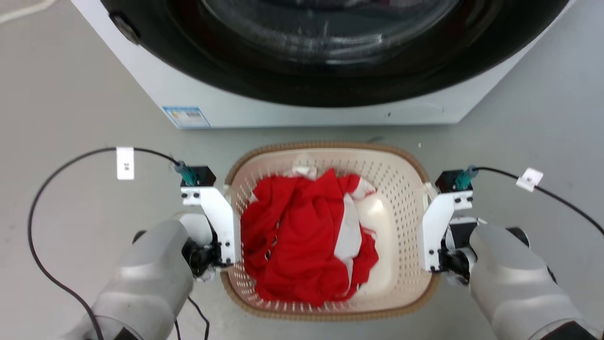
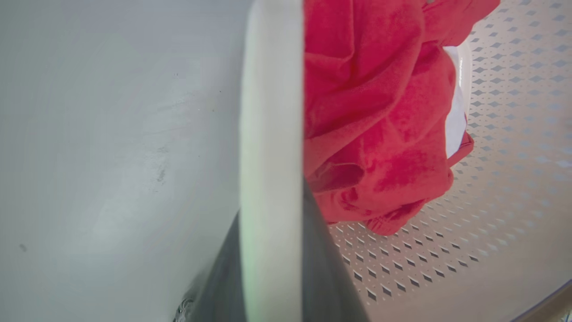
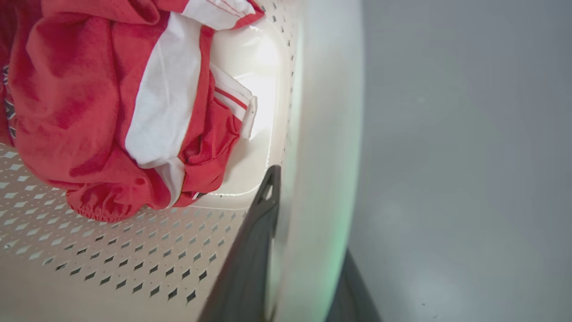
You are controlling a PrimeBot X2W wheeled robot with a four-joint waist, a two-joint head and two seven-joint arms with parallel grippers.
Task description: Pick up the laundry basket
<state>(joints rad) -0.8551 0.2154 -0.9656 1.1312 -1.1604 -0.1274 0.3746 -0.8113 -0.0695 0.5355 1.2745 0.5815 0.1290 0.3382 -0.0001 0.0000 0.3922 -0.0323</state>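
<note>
**Robot takes hold at the washer.** A cream laundry basket (image 1: 401,189) with a brown woven-look rim sits square before the robot. It is just in front of a white washing machine (image 1: 302,111), whose dark round door looms at the top of the head view. Grey floor (image 1: 71,94) lies around the basket on every side.

A crumpled red-and-white garment (image 1: 302,236) is heaped inside, mostly toward the robot's left. Part of the glossy basket bottom is bare on the right.

The left gripper (image 2: 271,201) is at the basket's left side and the right gripper (image 3: 308,214) at its right side, each roughly midway along its wall. In both wrist views the two dark fingers straddle a pale band of the basket's side. One finger is inside, by the perforated wall, and the other is outside, over the floor. They appear to pinch the band between them, though it is so blurred this close to the lens that the contact itself is hard to make out.

Black cables (image 1: 29,222) carrying white tags loop out from both wrists above the floor.
</note>
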